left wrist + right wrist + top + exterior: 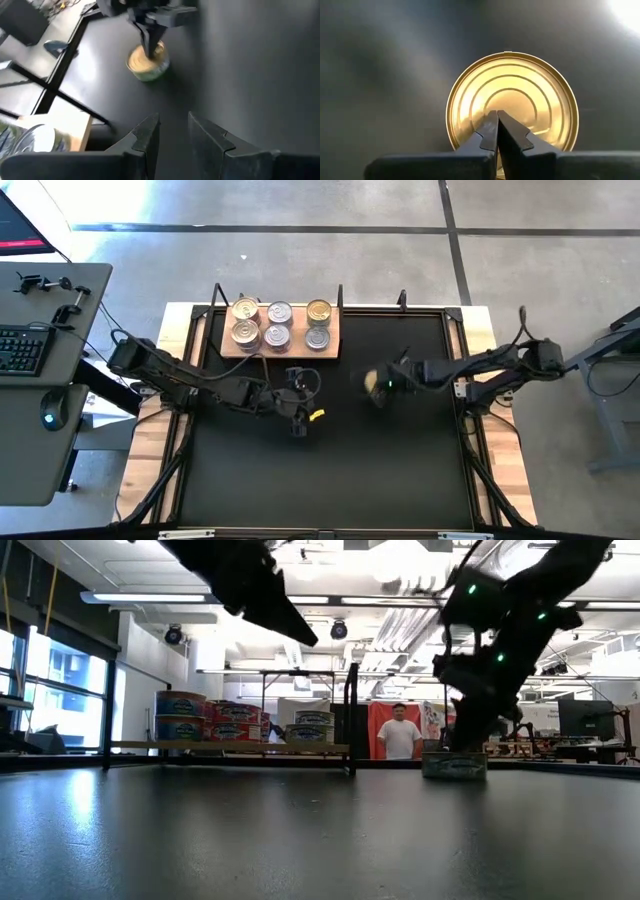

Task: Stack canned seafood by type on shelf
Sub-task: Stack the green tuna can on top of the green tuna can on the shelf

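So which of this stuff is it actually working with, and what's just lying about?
Part of the job:
- tins on the board
- wooden shelf board
- gold-lidded tin on the black table, under the shut right claw
- left claw, empty

Just lying about:
- keyboard and mouse on the side desk
- person in the background

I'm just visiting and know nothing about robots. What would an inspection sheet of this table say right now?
Surface: black table, mostly bare.
Job's things: six groups of tins, some stacked two high, on the wooden shelf at the far edge; one gold-lidded tin alone on the table.
Clutter: nothing seen.
Grippers: right gripper shut, directly above the gold tin's lid; whether it touches, cannot tell. Left gripper slightly open, holding nothing, near table centre.
Cables: looped wires along both arms, e.g..
Surroundings: desk with keyboard to the left; a person standing far behind the table.
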Motion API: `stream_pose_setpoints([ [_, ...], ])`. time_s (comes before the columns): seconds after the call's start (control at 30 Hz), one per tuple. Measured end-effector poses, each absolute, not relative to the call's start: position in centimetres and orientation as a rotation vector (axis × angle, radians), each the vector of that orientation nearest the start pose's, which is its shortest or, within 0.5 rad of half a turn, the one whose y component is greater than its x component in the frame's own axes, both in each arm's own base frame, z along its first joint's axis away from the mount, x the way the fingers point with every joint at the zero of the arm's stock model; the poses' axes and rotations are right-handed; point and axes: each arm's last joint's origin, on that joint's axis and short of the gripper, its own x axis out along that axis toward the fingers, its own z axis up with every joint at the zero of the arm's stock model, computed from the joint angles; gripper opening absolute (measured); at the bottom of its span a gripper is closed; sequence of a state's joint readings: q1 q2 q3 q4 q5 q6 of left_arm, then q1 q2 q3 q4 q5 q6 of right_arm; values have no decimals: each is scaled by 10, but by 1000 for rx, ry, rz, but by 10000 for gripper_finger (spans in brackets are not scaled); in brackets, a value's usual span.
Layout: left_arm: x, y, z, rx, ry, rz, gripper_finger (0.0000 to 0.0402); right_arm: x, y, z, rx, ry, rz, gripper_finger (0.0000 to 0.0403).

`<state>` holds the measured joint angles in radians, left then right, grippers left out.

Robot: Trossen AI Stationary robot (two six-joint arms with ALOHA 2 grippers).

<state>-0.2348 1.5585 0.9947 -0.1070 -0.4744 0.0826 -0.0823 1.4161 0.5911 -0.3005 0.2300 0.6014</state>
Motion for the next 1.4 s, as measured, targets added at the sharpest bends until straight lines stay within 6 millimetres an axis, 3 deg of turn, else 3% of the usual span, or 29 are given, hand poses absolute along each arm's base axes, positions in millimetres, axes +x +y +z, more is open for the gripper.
stream_pose_setpoints([
  [0.13,320,-78,229,331,633,161,93,241,8,140,454,916,-467,0],
  [0.23,317,-88,229,336,628,133,93,252,22,134,431,849,-426,0],
  [0.4,311,-103,227,324,641,122,93,280,27,112,449,710,-380,0],
  [0.53,302,-106,221,309,705,191,93,315,24,105,372,608,-329,0],
  [0.67,295,-105,213,289,762,223,93,348,22,114,249,521,-263,0],
  [0.8,290,-99,193,258,740,230,93,367,24,152,152,378,-215,0],
  [0.9,288,-90,176,199,652,243,93,359,25,177,106,355,-201,0],
  [1.07,283,-78,162,233,478,112,96,320,34,206,48,409,-176,0],
  [1.2,282,-71,154,419,447,-5,116,288,44,202,46,446,-136,0],
  [1.4,301,-57,124,580,544,-37,151,263,52,179,114,394,-187,0],
])
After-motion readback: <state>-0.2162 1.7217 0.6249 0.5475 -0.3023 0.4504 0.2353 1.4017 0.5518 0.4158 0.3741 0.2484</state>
